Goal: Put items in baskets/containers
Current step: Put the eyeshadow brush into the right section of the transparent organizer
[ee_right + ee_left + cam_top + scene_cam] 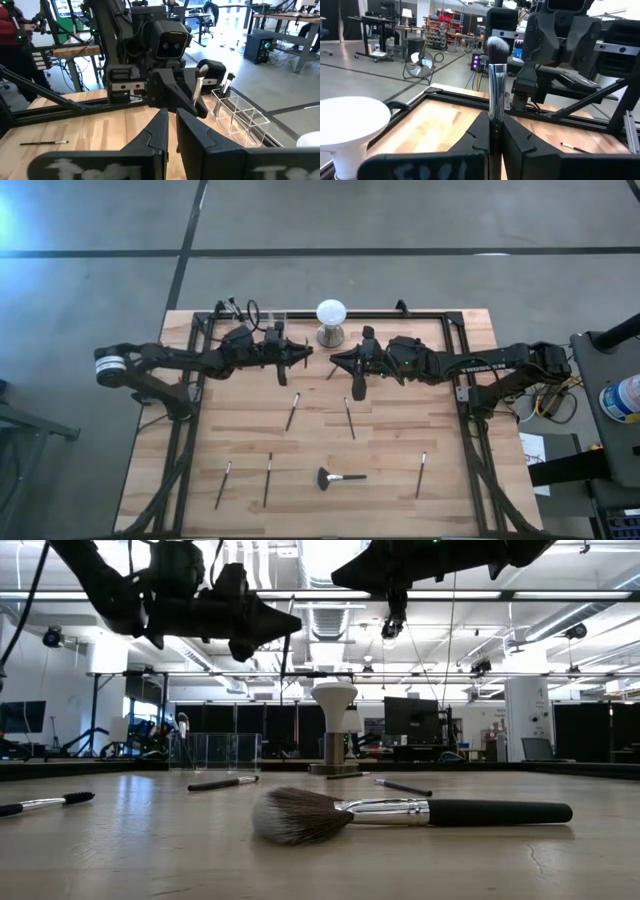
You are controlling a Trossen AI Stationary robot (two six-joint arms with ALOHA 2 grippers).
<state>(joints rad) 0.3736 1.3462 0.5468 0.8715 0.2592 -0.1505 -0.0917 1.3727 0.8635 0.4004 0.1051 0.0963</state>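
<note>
- Nearest the front edge of the wooden table (400,505), at 6 o'clock, the black fan-headed brush (340,477) lies flat, bristles pointing to 9 o'clock
- In the same front row lie three slim brushes: one (223,485) at 7 o'clock, a second (268,478) just beside it, and a third (421,474) at 5 o'clock, well apart from the others
- Towards mid-table lie two more slim brushes (292,411) and (349,418), one either side of centre
- Above them the two arms meet tip to tip; the left gripper (495,120) is clamped on an upright brush (496,80), bristles up and handle hanging below the fingers, clear of the wood
- Facing it from 3 o'clock, the right gripper (171,112) hovers with its claw narrow, the fingers drawn nearly together and nothing seen between them
- At the far edge, at 12 o'clock, the white globe (331,313) stands on its metal stand
- The row of clear cups (272,317) sits at the globe's 9 o'clock, with one brush standing in an end cup
</note>
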